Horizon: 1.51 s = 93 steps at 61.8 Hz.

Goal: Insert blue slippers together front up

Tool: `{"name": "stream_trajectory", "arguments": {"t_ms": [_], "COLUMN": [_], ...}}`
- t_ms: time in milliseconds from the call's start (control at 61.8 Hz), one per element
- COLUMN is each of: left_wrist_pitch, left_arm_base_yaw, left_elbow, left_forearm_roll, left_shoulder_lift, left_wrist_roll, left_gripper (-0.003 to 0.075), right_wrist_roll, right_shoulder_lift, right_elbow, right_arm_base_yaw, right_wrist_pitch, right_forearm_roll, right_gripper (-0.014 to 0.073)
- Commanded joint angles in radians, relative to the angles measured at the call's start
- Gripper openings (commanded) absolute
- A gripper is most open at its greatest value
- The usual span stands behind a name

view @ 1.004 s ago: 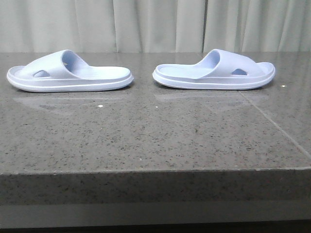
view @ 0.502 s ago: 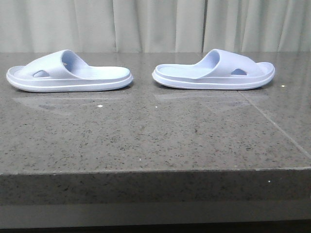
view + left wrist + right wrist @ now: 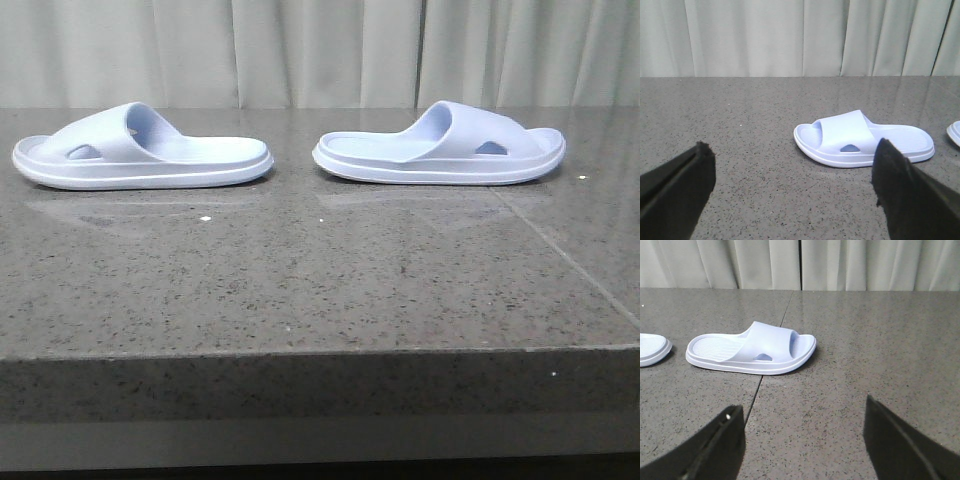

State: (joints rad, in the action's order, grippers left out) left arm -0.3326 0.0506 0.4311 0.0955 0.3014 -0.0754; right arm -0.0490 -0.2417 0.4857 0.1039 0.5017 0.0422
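Front view: blue slippers (image 3: 142, 147) (image 3: 440, 145) lie heel-to-heel, apart; both grippers (image 3: 790, 180) (image 3: 802, 435) gape empty (well short of them).

Left pincer (image 3: 792, 187) and right pincer (image 3: 802, 440) both hang empty with jaws spread wide, held low and level.

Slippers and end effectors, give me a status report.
Left end effector open, empty. Right end effector open, empty. Left slipper and right slipper flat on the table, heels facing, apart. Nothing between them.
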Motion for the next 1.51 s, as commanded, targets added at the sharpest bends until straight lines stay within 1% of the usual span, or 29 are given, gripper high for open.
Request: {"name": "stream_trajectory", "arguments": {"t_ms": [0, 275, 486, 567, 648, 729, 842, 1020, 1101, 1214, 1295, 1392, 1457, 1490], "left_wrist_pitch": [0.075, 0.075, 0.115, 0.11, 0.079, 0.037, -0.034, -0.042, -0.065, -0.154, -0.239, -0.378, -0.45, -0.48], "left_arm_base_yaw": [0.007, 0.007, 0.007, 0.007, 0.007, 0.007, 0.007, -0.002, -0.029, -0.097, -0.15, -0.214, -0.253, -0.268], "left_elbow": [0.037, 0.037, 0.037, 0.04, 0.058, 0.089, 0.155, 0.314, 0.392, 0.525, 0.623, 0.741, 0.803, 0.836], "left_forearm_roll": [0.011, 0.011, 0.016, 0.056, 0.133, 0.196, 0.258, 0.328, 0.341, 0.364, 0.46, 0.638, 0.733, 0.756], "left_shoulder_lift": [0.015, 0.015, 0.017, 0.022, 0.063, 0.155, 0.361, 0.66, 0.771, 0.931, 1.036, 1.158, 1.225, 1.259], "left_wrist_roll": [0.01, 0.01, 0.01, 0.01, 0.01, 0.01, 0.01, 0.006, 0.006, -0.014, -0.121, -0.285, -0.335, -0.349], "left_gripper": [0.0624, 0.0618, 0.0618, 0.0618, 0.0618, 0.0618, 0.0618, 0.0618, 0.0618, 0.0614, 0.0573, 0.0488, 0.0439, 0.0421], "right_wrist_roll": [0.004, 0.004, 0.004, 0.004, 0.004, 0.004, 0.004, 0.004, 0.004, 0.004, 0.004, 0.004, 0.004, 0.004], "right_shoulder_lift": [-0.018, -0.018, -0.018, -0.018, -0.018, -0.018, -0.018, -0.018, -0.018, -0.018, -0.018, -0.018, -0.018, -0.018], "right_elbow": [0.035, 0.035, 0.035, 0.035, 0.035, 0.035, 0.035, 0.035, 0.035, 0.035, 0.035, 0.035, 0.035, 0.034], "right_arm_base_yaw": [-0.006, -0.006, -0.006, -0.006, -0.006, -0.006, -0.006, -0.006, -0.006, -0.006, -0.006, -0.006, -0.006, -0.006], "right_wrist_pitch": [-0.074, -0.074, -0.074, -0.074, -0.074, -0.074, -0.074, -0.074, -0.074, -0.074, -0.074, -0.074, -0.074, -0.074], "right_forearm_roll": [-0.014, -0.014, -0.014, -0.014, -0.014, -0.014, -0.014, -0.014, -0.014, -0.014, -0.014, -0.014, -0.014, -0.014], "right_gripper": [0.0526, 0.0526, 0.0526, 0.0526, 0.0526, 0.0526, 0.0526, 0.0526, 0.0525, 0.0523, 0.0523, 0.0523, 0.0523, 0.0523]}}
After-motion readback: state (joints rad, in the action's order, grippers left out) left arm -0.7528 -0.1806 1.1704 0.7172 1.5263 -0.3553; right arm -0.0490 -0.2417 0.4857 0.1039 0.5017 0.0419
